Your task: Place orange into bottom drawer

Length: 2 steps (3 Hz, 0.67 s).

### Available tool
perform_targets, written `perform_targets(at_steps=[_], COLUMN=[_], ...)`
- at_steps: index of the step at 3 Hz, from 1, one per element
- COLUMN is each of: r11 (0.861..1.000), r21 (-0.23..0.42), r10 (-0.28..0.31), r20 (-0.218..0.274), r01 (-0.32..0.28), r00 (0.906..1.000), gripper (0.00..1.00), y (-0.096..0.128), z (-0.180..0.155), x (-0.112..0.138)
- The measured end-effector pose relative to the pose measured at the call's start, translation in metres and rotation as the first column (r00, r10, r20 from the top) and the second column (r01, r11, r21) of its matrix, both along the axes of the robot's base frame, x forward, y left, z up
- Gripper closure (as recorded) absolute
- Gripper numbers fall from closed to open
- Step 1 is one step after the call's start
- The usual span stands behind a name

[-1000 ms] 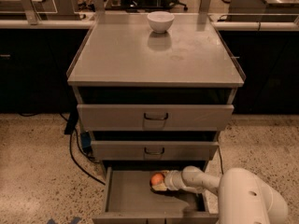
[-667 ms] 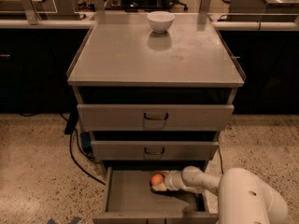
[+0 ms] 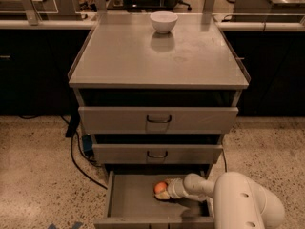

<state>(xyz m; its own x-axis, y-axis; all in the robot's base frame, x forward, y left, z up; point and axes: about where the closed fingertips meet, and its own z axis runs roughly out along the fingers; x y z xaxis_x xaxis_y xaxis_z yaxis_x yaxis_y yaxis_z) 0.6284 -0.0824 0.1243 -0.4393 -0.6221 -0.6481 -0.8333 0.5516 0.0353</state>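
Note:
The orange (image 3: 160, 187) is a small round fruit inside the open bottom drawer (image 3: 128, 202), near the middle of its grey floor toward the back. My gripper (image 3: 163, 191) reaches into the drawer from the right on a white arm and sits right against the orange. The fingers wrap around the fruit's lower and right side. The two upper drawers are closed.
A white bowl (image 3: 163, 21) stands at the back of the grey cabinet top (image 3: 157, 56). Dark cables (image 3: 78, 159) run along the speckled floor left of the cabinet. Counters and dark cabinets stand behind. My white arm body (image 3: 243, 204) fills the lower right.

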Motion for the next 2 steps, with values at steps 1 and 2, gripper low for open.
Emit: perform_targets(at_steps=[1, 2], r11=[1.0, 1.0], r21=[-0.001, -0.001], r10=[-0.002, -0.002], r20=[-0.004, -0.004], r01=[0.002, 0.002], r00=[1.0, 1.0], gripper=[0.73, 0.5], y=[-0.0007, -0.0007], z=[-0.0016, -0.0017], x=[-0.0009, -0.0009])
